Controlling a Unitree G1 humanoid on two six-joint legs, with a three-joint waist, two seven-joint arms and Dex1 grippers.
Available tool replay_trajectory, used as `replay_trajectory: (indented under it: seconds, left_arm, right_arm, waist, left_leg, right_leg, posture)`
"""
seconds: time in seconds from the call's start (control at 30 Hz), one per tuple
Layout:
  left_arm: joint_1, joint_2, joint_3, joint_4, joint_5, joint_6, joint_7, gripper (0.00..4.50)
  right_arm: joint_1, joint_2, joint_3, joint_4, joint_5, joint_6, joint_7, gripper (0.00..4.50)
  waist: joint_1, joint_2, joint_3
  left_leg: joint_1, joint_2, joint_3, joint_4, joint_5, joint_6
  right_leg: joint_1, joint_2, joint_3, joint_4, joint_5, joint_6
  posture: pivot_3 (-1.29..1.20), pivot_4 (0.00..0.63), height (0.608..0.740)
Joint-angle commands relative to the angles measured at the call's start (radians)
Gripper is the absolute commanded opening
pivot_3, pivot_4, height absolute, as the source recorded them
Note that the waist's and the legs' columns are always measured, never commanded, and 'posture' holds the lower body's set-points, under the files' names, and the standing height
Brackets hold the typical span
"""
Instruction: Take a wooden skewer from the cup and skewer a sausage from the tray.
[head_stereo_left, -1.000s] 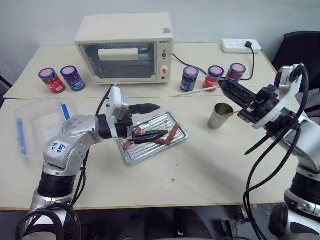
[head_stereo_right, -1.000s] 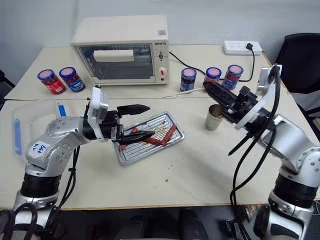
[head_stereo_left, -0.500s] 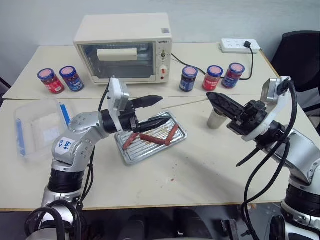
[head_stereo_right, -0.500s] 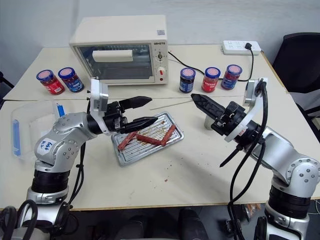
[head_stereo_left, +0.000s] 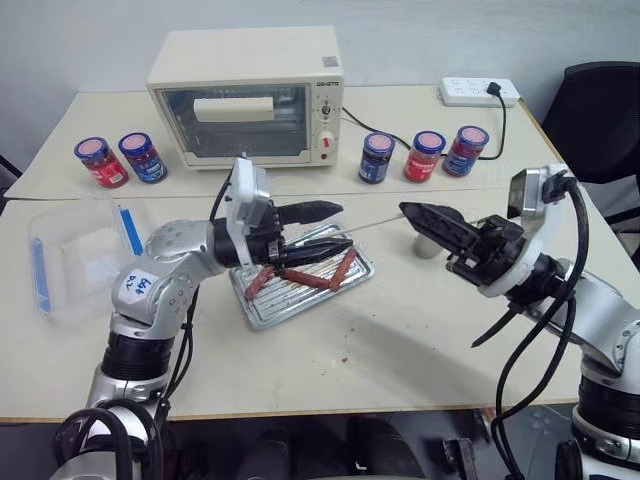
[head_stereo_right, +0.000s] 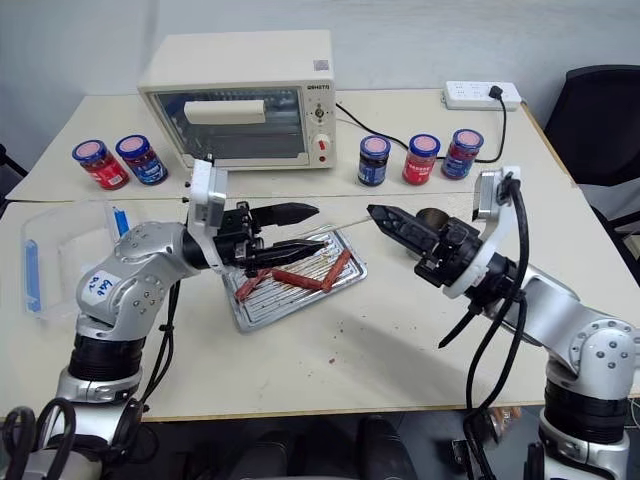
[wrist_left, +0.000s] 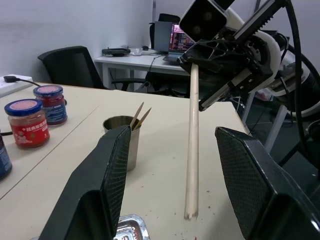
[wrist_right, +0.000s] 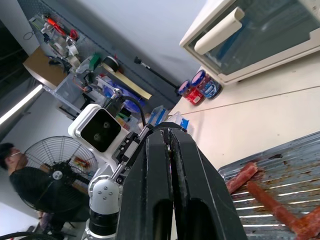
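Note:
My right gripper is shut on a wooden skewer, held nearly level and pointing toward my left gripper. The left gripper hangs well above the tray, open, and the skewer's free end sits between its fingers without touching them. Three reddish-brown sausages lie on the tray, one of them the nearest sausage below the left gripper. The cup stands behind my right gripper, with more skewers in it, and is partly hidden in the eye views.
A toaster oven stands at the back, with jars to its left and jars to its right. A power strip lies at the far right. A clear plastic box sits at the left.
My right gripper has carried the skewer left, away from the cup, until its end reached between the left fingers. The left gripper has risen slightly and narrowed.

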Motion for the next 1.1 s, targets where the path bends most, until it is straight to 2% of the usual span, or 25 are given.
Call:
replay_trajectory:
  seconds: [0.03, 0.27, 0.37, 0.47, 1.1]
  left_arm:
    - [-0.005, -0.010, 0.005, -0.038, -0.020, -0.006, 0.004, 2.82]
    - [-0.002, -0.022, 0.023, -0.045, -0.040, 0.005, 0.020, 2.82]
    - [0.005, -0.024, 0.028, -0.049, -0.045, 0.006, 0.026, 2.30]
    - [0.011, -0.025, 0.028, -0.053, -0.047, 0.007, 0.031, 1.58]
    - [0.007, -0.051, 0.036, -0.063, -0.077, 0.011, 0.083, 1.58]
  right_arm:
    - [-0.014, 0.004, -0.008, -0.036, 0.023, -0.021, 0.004, 0.00]
    - [-0.031, 0.024, -0.015, -0.027, 0.023, -0.030, -0.021, 0.00]
    - [-0.035, 0.030, -0.016, -0.028, 0.023, -0.033, -0.029, 0.00]
    - [-0.038, 0.038, -0.014, -0.031, 0.023, -0.036, -0.036, 0.00]
    - [-0.045, 0.065, -0.016, -0.040, 0.023, -0.047, -0.066, 0.00]
  waist:
    - [0.000, 0.000, 0.000]
    - [-0.001, 0.000, 0.000]
    - [0.000, 0.000, 0.000]
    - [0.000, 0.000, 0.000]
    - [0.000, 0.000, 0.000]
  left_leg:
    - [0.000, 0.000, 0.000, 0.000, 0.000, 0.000]
    - [0.000, 0.000, 0.000, 0.000, 0.000, 0.000]
    - [0.000, 0.000, 0.000, 0.000, 0.000, 0.000]
    - [0.000, 0.000, 0.000, 0.000, 0.000, 0.000]
    - [0.000, 0.000, 0.000, 0.000, 0.000, 0.000]
  right_leg:
    - [0.000, 0.000, 0.000, 0.000, 0.000, 0.000]
    - [0.000, 0.000, 0.000, 0.000, 0.000, 0.000]
    - [0.000, 0.000, 0.000, 0.000, 0.000, 0.000]
    - [0.000, 0.000, 0.000, 0.000, 0.000, 0.000]
    - [0.000, 0.000, 0.000, 0.000, 0.000, 0.000]
  posture:
    - [0.00, 0.150, 0.740]
    - [0.00, 0.150, 0.740]
    - [0.00, 0.150, 0.740]
    - [0.00, 0.150, 0.740]
    - [0.00, 0.150, 0.740]
